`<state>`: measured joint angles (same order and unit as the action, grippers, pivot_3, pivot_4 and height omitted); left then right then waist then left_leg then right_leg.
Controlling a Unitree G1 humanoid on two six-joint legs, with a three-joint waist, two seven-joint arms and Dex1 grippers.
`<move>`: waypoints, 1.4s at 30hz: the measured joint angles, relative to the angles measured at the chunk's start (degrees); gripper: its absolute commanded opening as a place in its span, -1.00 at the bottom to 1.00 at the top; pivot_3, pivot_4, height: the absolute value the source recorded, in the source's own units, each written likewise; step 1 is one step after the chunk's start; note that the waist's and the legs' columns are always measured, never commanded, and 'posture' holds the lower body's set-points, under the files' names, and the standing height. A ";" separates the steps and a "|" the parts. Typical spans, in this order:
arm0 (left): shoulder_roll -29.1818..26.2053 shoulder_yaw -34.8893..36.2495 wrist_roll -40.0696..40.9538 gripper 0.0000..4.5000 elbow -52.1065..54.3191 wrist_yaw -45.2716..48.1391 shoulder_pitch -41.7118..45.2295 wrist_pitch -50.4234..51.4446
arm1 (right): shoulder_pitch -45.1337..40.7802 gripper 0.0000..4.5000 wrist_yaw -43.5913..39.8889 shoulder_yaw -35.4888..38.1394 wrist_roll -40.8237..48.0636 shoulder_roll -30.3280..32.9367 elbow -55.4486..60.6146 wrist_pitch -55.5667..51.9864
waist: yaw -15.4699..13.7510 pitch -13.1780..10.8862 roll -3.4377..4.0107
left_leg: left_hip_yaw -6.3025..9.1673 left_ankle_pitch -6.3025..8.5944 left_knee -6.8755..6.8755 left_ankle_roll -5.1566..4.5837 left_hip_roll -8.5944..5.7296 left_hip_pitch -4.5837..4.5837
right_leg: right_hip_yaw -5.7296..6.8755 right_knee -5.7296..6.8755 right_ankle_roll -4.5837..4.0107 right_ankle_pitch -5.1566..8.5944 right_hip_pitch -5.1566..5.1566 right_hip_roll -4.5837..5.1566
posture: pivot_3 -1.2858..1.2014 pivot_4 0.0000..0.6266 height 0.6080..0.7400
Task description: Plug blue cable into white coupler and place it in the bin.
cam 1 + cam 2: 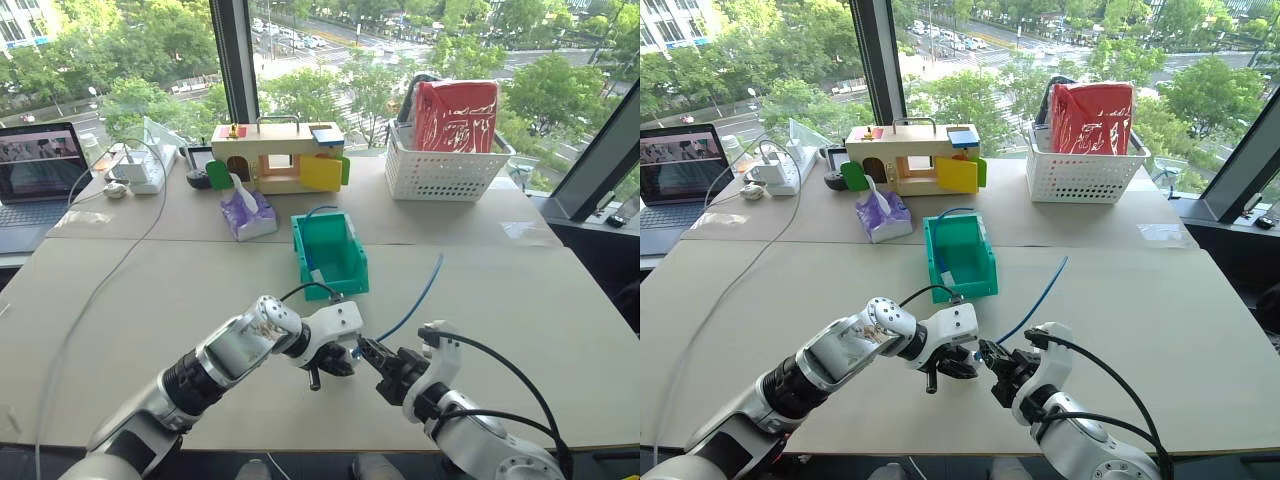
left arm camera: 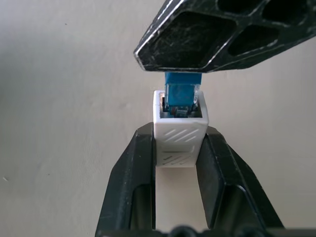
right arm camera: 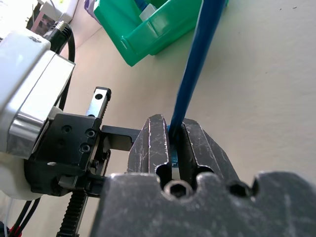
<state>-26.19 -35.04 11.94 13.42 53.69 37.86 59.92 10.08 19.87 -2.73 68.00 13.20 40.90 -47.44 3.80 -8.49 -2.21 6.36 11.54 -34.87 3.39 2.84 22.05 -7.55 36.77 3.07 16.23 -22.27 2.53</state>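
Note:
In the left wrist view the white coupler [image 2: 180,136] is pinched between my left gripper's [image 2: 179,131] two black fingers. A blue plug sits in its open socket, just under a finger of the right gripper. My right gripper [image 3: 174,123] is shut on the blue cable [image 3: 195,64] right behind that plug. Seen from the head, the two grippers meet tip to tip over the table's front middle, left gripper [image 1: 343,362] facing right gripper [image 1: 370,352]. The blue cable [image 1: 415,300] rises from there toward the far right. The teal bin [image 1: 340,285] stands just beyond them.
A white lattice basket [image 1: 445,175] with a red bag stands at the back right. A wooden toy box [image 1: 275,155] and a purple tissue pack [image 1: 245,215] are behind the bin. A laptop [image 1: 35,170], a power strip [image 1: 140,170] and a grey cord [image 1: 90,300] lie on the left.

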 measured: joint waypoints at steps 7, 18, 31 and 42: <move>-0.85 3.22 2.51 0.89 -2.79 1.55 -0.49 -4.66 | -1.07 -1.00 1.47 3.62 6.07 4.33 -1.53 -1.01 | 0.16 -0.36 0.24 | 0.00 0.00 0.03 -0.01 0.00 0.28 | -0.01 0.05 0.34 -0.19 -0.28 -0.02 | 0.03 -0.52 1.00; -13.41 13.52 5.31 0.95 -6.62 8.92 -4.50 -13.63 | -11.08 -1.00 1.33 19.48 25.35 27.62 -7.88 -0.93 | 0.37 -1.39 0.76 | -0.04 -0.02 -0.28 -0.03 -0.09 1.00 | -0.11 0.25 0.42 -0.27 -0.97 -0.01 | 0.03 -0.52 1.00; -12.46 26.36 10.48 0.95 1.26 1.80 -16.28 -12.40 | -60.35 -1.00 -32.90 -2.32 4.93 28.33 -40.39 -7.85 | 0.00 -2.33 0.89 | -0.02 -0.10 -0.35 -0.15 -0.09 1.38 | 0.13 0.27 0.05 -0.53 -1.20 0.08 | 0.03 -0.52 1.00; -11.89 32.94 12.86 0.95 10.20 -9.03 -23.94 -4.76 | -73.17 -1.00 -51.80 -5.81 -23.43 9.50 -79.47 5.89 | 0.22 -2.38 0.92 | 0.00 -0.12 -0.35 -0.11 -0.06 1.36 | 0.24 0.46 -0.06 -0.59 -1.24 0.08 | 0.03 -0.52 1.00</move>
<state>-38.08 -2.10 24.80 23.62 44.66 13.91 55.15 -63.09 -31.93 -8.55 44.57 22.70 -38.57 -41.55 4.01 -10.87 -1.29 6.35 11.41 -35.23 3.28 2.78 23.41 -7.31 37.23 3.01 15.64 -23.51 2.61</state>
